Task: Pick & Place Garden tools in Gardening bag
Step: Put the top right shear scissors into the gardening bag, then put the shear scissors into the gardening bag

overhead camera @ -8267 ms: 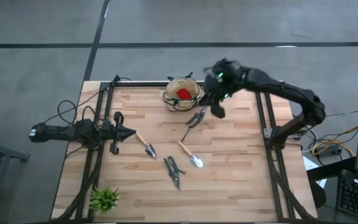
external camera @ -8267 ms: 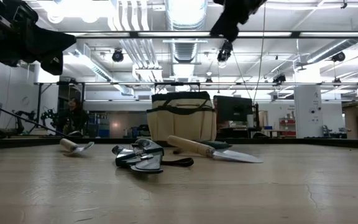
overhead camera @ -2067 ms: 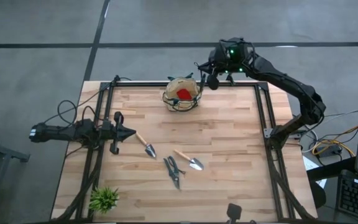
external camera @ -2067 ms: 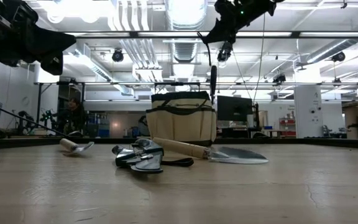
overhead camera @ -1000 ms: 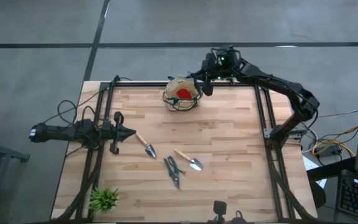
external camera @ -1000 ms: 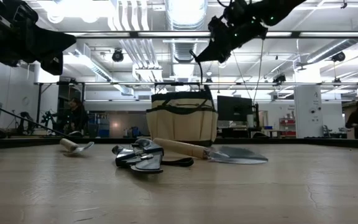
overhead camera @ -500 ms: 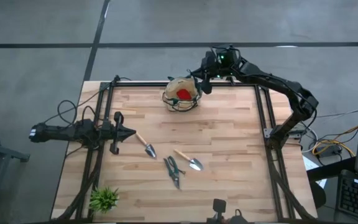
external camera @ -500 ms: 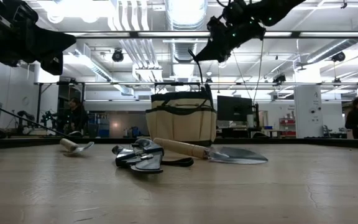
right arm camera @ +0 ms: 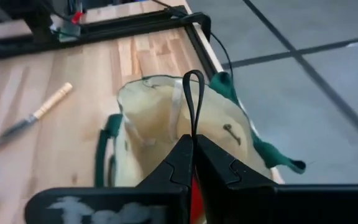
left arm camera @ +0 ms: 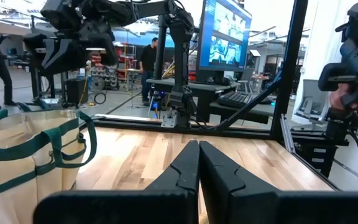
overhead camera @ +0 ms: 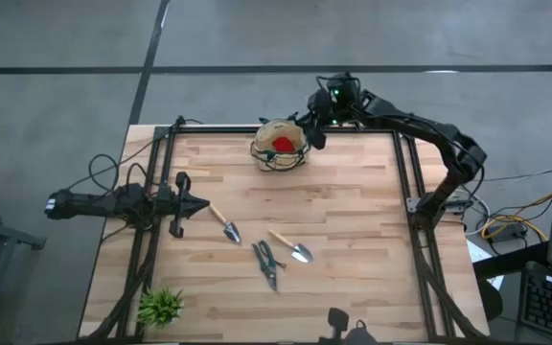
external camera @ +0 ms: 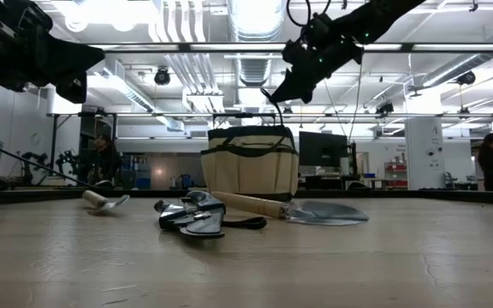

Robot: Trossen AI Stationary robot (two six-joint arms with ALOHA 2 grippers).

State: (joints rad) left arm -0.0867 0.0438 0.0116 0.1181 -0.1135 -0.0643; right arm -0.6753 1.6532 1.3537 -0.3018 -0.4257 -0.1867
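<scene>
Directly below my right hand (right arm camera: 193, 144), clenched on pruning shears (right arm camera: 193, 102), gapes the gardening bag (right arm camera: 166, 134); I should centre over its mouth before releasing.

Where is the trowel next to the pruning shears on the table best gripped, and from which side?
Probably the wooden handle of the trowel, taken from straight above and closing across its width. The handle is a narrow, round bar lying flat on the table. The blade is wide and thin, and the pruning shears lie close beside it.
</scene>
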